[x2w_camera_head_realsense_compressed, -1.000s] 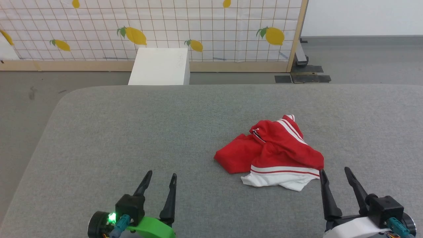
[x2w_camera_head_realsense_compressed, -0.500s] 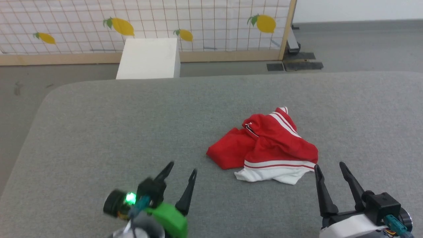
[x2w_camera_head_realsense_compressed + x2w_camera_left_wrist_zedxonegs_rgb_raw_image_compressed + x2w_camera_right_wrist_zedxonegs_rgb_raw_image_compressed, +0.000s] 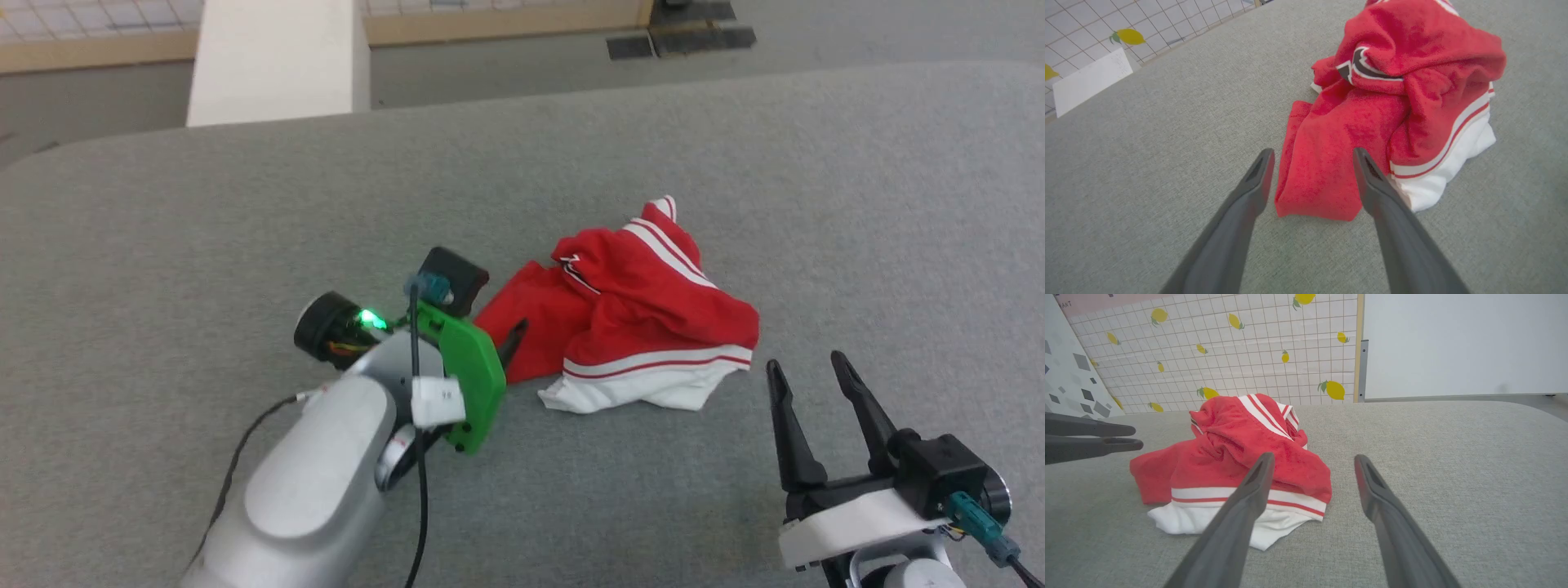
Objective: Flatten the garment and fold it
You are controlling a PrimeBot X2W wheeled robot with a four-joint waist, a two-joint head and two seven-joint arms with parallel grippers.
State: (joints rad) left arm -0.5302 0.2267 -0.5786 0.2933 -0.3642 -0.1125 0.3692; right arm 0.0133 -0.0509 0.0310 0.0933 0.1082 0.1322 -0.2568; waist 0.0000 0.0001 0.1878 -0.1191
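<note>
The garment [image 3: 645,302] lies crumpled. The left tool [image 3: 1310,157] is released over its 8 o'clock corner, and the right tool [image 3: 804,363] is released at 4 o'clock.

A lab-like test space is suggested by a grey padded table [image 3: 816,163], a wood-framed lemon-print screen [image 3: 1249,347] beyond it, a white box [image 3: 277,57] and a bare white wall [image 3: 1453,343].
</note>
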